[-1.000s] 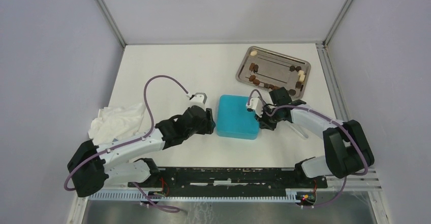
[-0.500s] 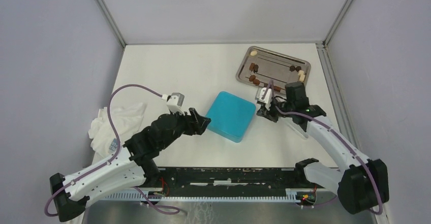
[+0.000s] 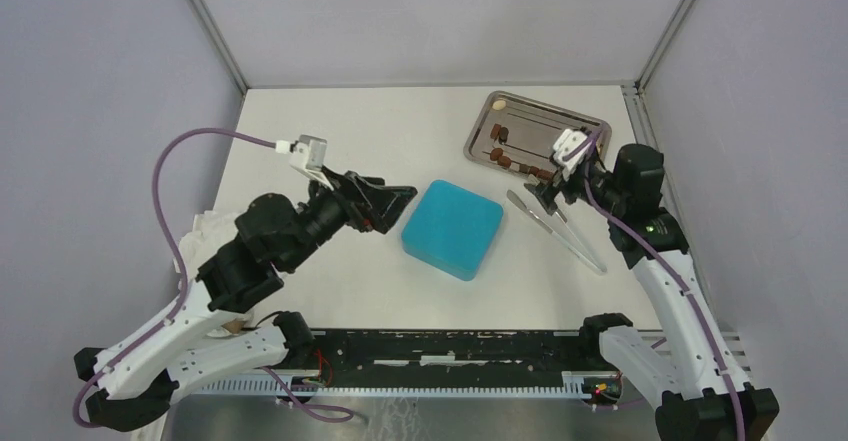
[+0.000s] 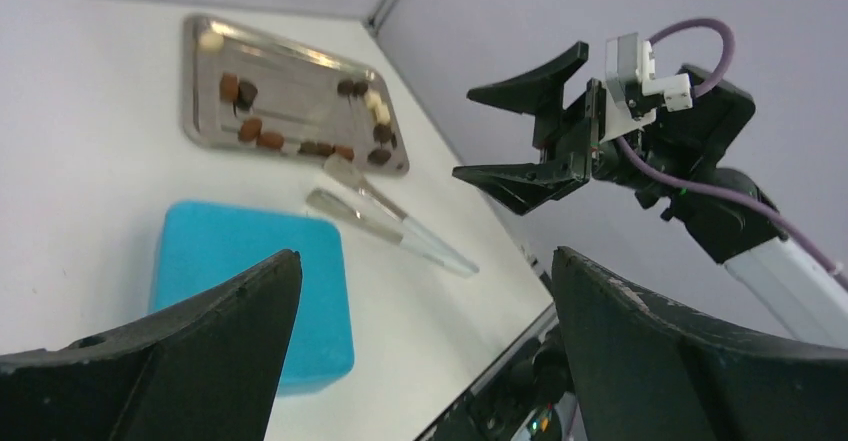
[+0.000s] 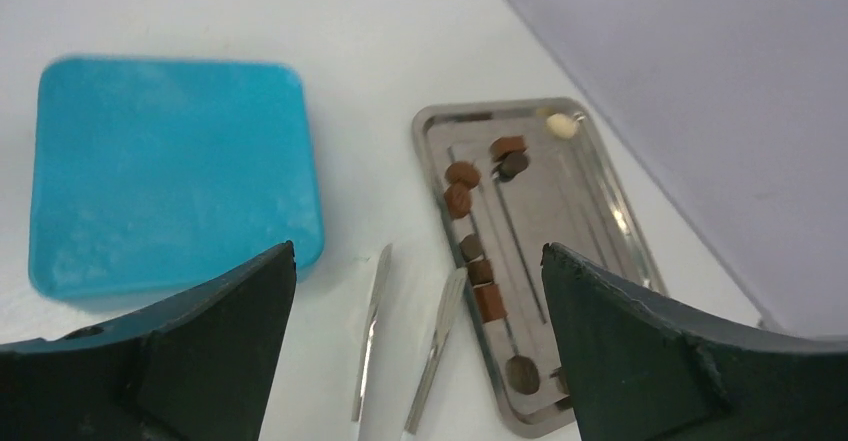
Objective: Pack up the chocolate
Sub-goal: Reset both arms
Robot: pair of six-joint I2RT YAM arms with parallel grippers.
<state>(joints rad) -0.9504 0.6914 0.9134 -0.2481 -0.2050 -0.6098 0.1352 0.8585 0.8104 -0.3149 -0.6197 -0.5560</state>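
Note:
The chocolate (image 3: 497, 137) lies as several small brown and cream pieces on a steel tray (image 3: 580, 121) at the back right. In the right wrist view the chocolate (image 5: 462, 186) sits along the tray (image 5: 422, 131). A closed teal box (image 3: 452, 228) rests mid-table, turned at an angle. My left gripper (image 3: 398, 209) hovers open just left of the box, holding nothing. My right gripper (image 3: 545, 199) hangs open and empty above the metal tweezers (image 3: 560, 233), between box and tray. In the left wrist view the left gripper (image 4: 425, 261) frames the box (image 4: 250, 281) and tweezers (image 4: 385, 216).
A crumpled white cloth (image 3: 205, 229) lies at the left edge under my left arm. Grey walls close in the table on three sides. The tweezers (image 5: 375, 326) lie on the table between the box (image 5: 175, 171) and the tray, below my right gripper (image 5: 418, 251).
Both grippers have opened and lifted up away from the teal box, the right arm also toward the tray. The box has turned and shifted slightly left.

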